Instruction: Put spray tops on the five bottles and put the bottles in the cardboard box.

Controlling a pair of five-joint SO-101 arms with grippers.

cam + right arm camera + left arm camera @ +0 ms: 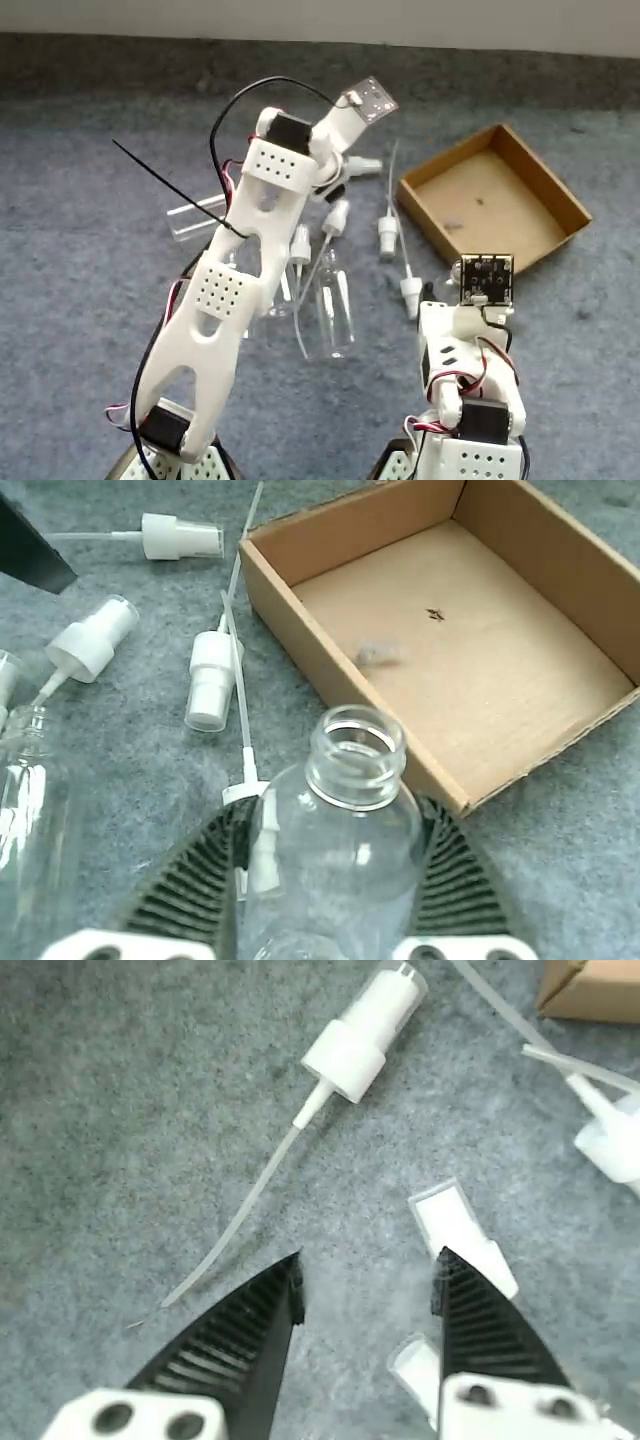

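Observation:
My left gripper (365, 1265) hangs open just above the carpet, and a white spray top (465, 1235) lies beyond the tip of one finger. Another spray top (360, 1030) with a long tube lies farther ahead. In the high view this gripper (338, 185) is among the scattered spray tops (388, 235). My right gripper (335, 820) is shut on an upright clear bottle (345, 850) with an open neck and no top. It stands close to the near wall of the empty cardboard box (480, 650).
Clear bottles (330, 300) lie on the grey carpet between the arms, and another (195, 215) lies to the left. Several loose spray tops (210, 680) lie beside the box (490, 195). The carpet right of the box is bare.

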